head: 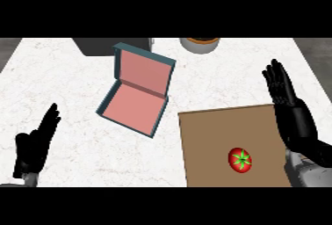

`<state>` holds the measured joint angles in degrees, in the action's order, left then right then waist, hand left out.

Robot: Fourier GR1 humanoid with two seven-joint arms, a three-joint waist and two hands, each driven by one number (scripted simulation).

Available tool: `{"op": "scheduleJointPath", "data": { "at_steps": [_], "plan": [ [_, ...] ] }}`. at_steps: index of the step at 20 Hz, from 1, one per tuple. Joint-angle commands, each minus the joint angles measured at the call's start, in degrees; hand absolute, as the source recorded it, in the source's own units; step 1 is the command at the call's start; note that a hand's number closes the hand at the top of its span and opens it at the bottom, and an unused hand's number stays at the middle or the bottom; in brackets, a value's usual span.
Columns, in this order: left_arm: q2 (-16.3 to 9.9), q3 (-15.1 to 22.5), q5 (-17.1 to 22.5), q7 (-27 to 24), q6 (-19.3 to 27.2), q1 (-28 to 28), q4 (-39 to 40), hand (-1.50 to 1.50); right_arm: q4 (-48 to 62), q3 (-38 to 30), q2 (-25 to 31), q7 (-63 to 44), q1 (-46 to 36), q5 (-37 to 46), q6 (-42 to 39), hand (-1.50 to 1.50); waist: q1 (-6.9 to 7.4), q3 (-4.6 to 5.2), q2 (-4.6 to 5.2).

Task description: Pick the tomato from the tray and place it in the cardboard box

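A red tomato (240, 160) with a green star-shaped top lies on the flat brown tray (214, 136) at the lower right. Left of the tray sits the open box (135, 101), teal outside and pink inside, its lid tilted up toward the back. My right hand (293, 115) stands open with straight fingers along the tray's right edge, to the right of the tomato and apart from it. My left hand (35, 143) rests open near the lower left edge, fingers up, holding nothing.
A dark grey block (107, 46) stands at the counter's back, just behind the box lid. A white round container (202, 45) with a brown top sits at the back centre. Bare white marble counter (65, 79) lies between the left hand and the box.
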<state>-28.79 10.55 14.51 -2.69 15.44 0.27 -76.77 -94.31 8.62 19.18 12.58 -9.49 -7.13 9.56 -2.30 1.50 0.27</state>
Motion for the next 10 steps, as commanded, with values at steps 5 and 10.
{"op": "scheduleJointPath", "data": {
  "at_steps": [5,10],
  "plan": [
    [-1.35,-0.12,-4.28,0.78,3.28,-1.6,-3.93,0.0,-6.02,-9.07,-4.86,-4.9,3.98,5.86,19.85,-1.5,1.02,-1.53,-0.84],
    [0.67,1.85,-4.13,1.25,2.97,-0.81,-4.35,0.0,1.54,-15.15,-8.2,-12.86,11.65,15.71,38.07,-1.5,-0.73,-1.41,-0.73]
  ]
}}
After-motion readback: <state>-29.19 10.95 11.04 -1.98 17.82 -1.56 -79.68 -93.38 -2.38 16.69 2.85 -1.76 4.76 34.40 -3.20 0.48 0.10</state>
